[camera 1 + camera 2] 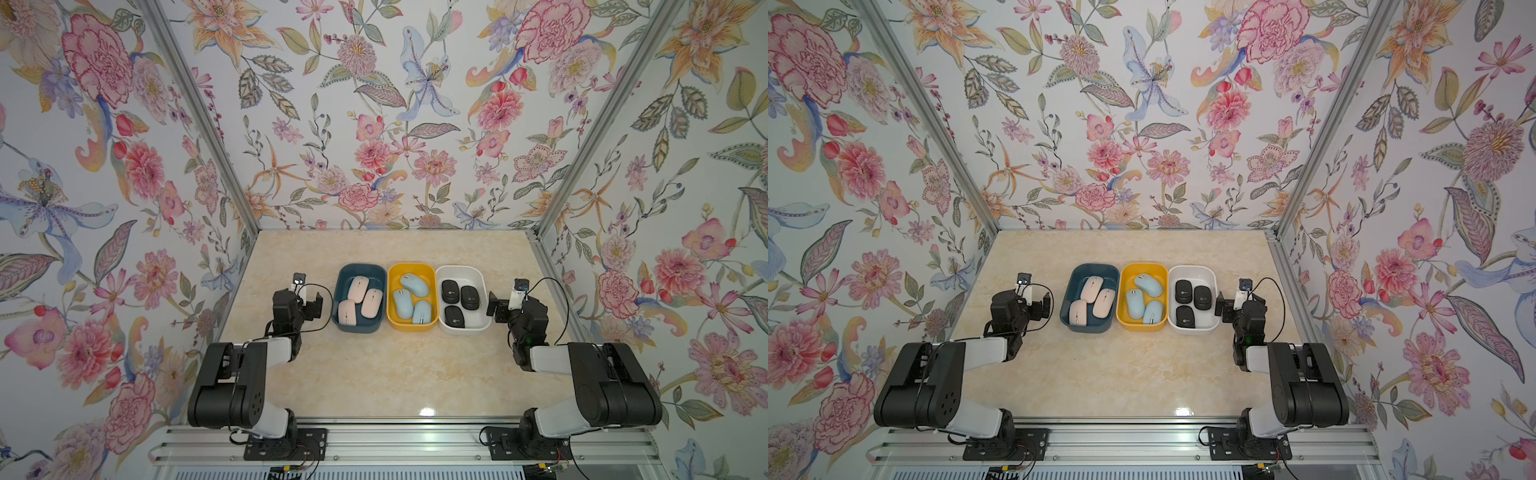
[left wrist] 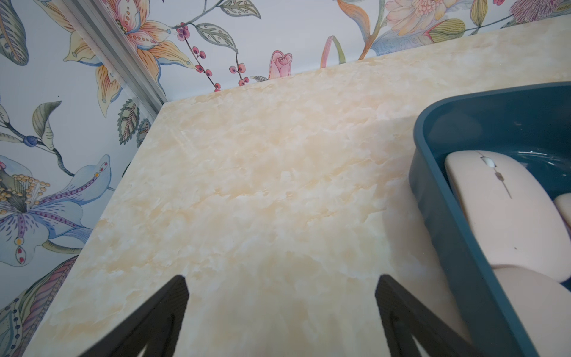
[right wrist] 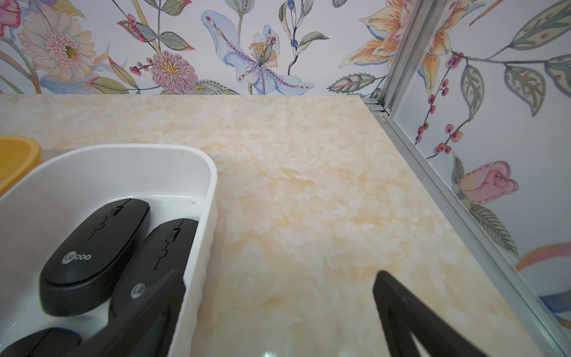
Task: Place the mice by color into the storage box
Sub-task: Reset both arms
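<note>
The bare marbled table (image 1: 374,374) is lying wide open toward six o'clock. Smooth flat pink mice (image 1: 358,291) are resting in the round-cornered dark blue bin (image 1: 357,327), blue mice (image 1: 404,305) in the yellow bin (image 1: 411,327), and black mice (image 1: 451,291) in the white bin (image 1: 465,330). The bins are standing side by side. The left gripper (image 2: 281,278), jaws wide and empty, is hovering at their nine o'clock. The right gripper (image 3: 279,273), equally wide and empty, is hovering at three o'clock.
</note>
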